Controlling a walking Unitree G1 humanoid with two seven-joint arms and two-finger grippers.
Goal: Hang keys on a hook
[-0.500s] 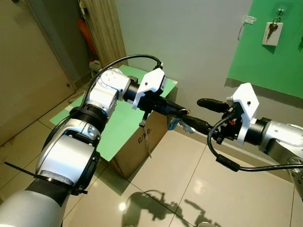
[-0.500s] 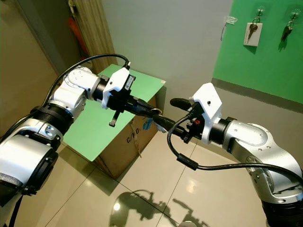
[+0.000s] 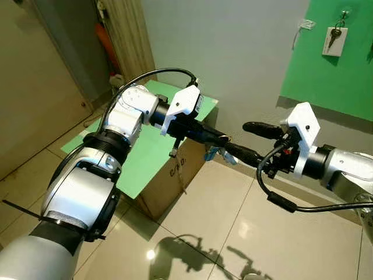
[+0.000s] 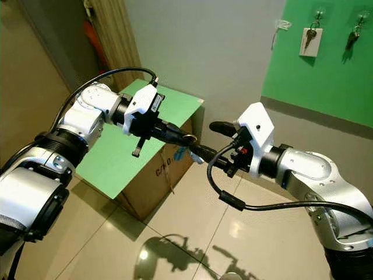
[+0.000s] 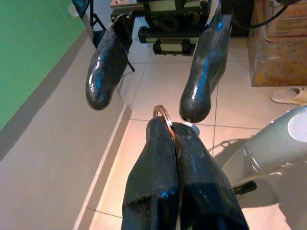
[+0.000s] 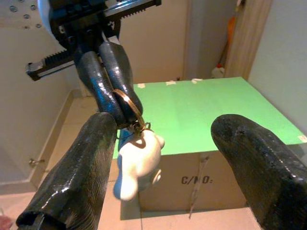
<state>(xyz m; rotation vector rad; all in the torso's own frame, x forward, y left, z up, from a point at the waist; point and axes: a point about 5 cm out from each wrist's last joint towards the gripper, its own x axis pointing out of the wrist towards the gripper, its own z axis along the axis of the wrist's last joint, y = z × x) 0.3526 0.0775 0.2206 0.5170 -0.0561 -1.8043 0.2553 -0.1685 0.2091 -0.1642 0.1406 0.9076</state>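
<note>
My left gripper [image 3: 224, 140] is shut on a brass key ring [image 5: 164, 115], from which a white bear charm [image 6: 136, 163] hangs. It is held out over the floor beside the box. My right gripper [image 3: 239, 139] faces it, open. One of its fingers [image 5: 206, 72] sits right beside the ring, and the other [image 5: 108, 67] is well off to the side. High on the green wall panel [image 4: 326, 70] is a hook [image 4: 320, 11] with keys on a white tag [image 4: 310, 39], and another set of keys [image 4: 354, 36] hangs to its right.
A cardboard box [image 3: 175, 175] topped with a green sheet [image 3: 145, 151] stands below my left arm. Grey wall and skirting lie behind my grippers, glossy tiled floor [image 3: 221, 233] below. A wooden door frame [image 3: 131, 41] stands at the back left.
Both arms have barely shifted. The left gripper still holds the ring and the right gripper is still open beside it.
</note>
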